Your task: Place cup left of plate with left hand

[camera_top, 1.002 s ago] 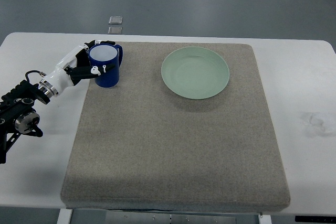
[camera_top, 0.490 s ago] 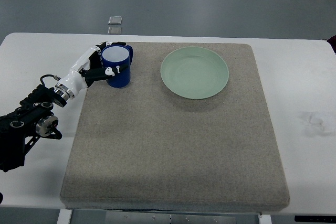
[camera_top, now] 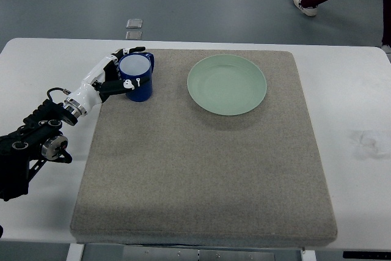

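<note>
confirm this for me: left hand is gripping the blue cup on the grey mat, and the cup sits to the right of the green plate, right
Not quite. In the top view the blue cup sits to the left of the green plate, not the right. The rest holds: the left hand is gripping the cup on the grey mat.

Blue cup (camera_top: 137, 77): upright, white inside, handle toward far right, near mat's far-left corner. Pale green plate (camera_top: 226, 84): round, flat on mat, right of cup, w/ a gap between.
</note>
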Controlling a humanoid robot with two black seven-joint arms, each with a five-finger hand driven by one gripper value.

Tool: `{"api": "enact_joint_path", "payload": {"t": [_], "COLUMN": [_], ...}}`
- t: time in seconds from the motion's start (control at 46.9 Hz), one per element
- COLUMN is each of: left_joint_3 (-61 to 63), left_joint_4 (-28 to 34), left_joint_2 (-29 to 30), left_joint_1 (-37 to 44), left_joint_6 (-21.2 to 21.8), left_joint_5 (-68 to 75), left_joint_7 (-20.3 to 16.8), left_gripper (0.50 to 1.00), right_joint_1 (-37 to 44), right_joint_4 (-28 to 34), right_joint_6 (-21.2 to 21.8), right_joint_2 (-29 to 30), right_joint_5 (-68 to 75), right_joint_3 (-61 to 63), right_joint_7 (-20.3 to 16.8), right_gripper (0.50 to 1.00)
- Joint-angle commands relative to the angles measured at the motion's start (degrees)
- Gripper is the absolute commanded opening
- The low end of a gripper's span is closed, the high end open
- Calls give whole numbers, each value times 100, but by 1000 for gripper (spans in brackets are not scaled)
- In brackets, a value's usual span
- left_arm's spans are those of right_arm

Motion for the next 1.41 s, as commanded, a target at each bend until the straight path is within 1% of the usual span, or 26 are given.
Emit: {"api": "enact_joint_path", "payload": {"t": [0.0,0.064,0.171,0.277,0.469,0.768,0.874,1.023,1.13,1.173,1.301,1.386], "left_joint_3": [0,-9,-26,-18,-123,-817,-835,-844,-835,-835,-852,-835], "left_joint_4": [-2,-11,-20,-29,-29,120,165,173,165,165,173,173], "left_joint_2": [0,0,0,44,219,545,545,466,370,256,-26,-167], "left_joint_1": [1,9,1,1,-17,-60,-236,-412,-606,-614,-632,-632], "left_joint_6": [0,0,0,-9,-44,-71,-9,17,228,281,439,466], "left_joint_5": [-3,-3,-29,-292,-951,-2190,-2507,-2552,-2596,-2622,-2762,-3043], "left_joint_7": [0,0,0,0,0,0,0,0,10,107,651,775], "left_gripper": [962,966,988,992,992,992,992,992,992,992,988,988], "right_joint_1": [0,0,0,0,0,0,0,0,0,0,0,0], "right_joint_4": [0,0,0,0,0,0,0,0,0,0,0,0], "right_joint_6": [0,0,0,0,0,0,0,0,0,0,0,0], "right_joint_2": [0,0,0,0,0,0,0,0,0,0,0,0], "right_joint_5": [0,0,0,0,0,0,0,0,8,0,0,0], "right_joint_3": [0,0,0,0,0,0,0,0,0,0,0,0], "right_joint_7": [-6,-6,3,3,-6,-6,-5,-6,3,-6,-6,3], "right_gripper": [932,932,932,932,932,932,932,932,932,932,932,932]}}
